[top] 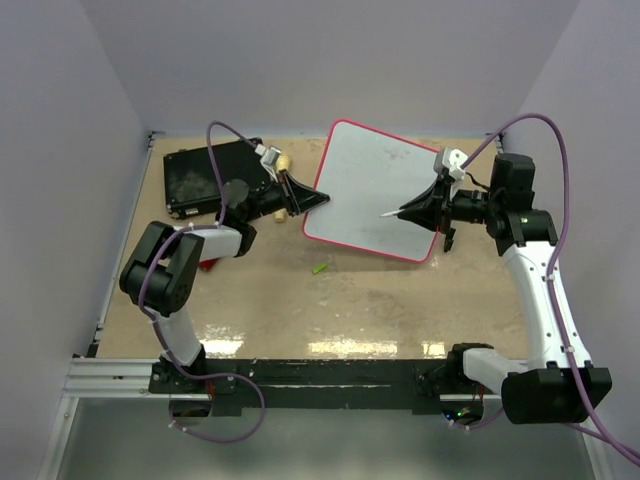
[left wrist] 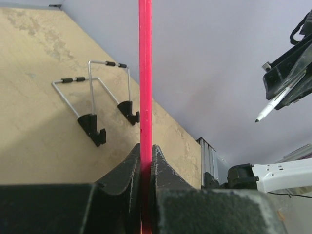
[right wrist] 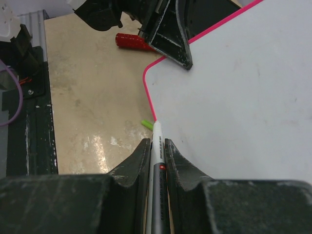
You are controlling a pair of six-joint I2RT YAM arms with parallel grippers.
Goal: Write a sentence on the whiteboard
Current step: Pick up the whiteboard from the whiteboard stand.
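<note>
Pinching the whiteboard (top: 370, 180) edge, your left claw (top: 318, 198) is shut; right claw (top: 408, 211) clamps marker (top: 390, 212), tip pointing left over it.

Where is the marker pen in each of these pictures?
Top view: the marker is right of centre, held by the right gripper, its tip seen against the whiteboard.
Left wrist view: the marker is at the upper right, tip pointing down-left.
Right wrist view: the marker is at bottom centre, clamped between the fingers.
Shared landmark: the whiteboard's pink rim shows in all three views.

Pale lilac walls (top: 330, 60) around a tan tabletop (top: 300, 300)
</note>
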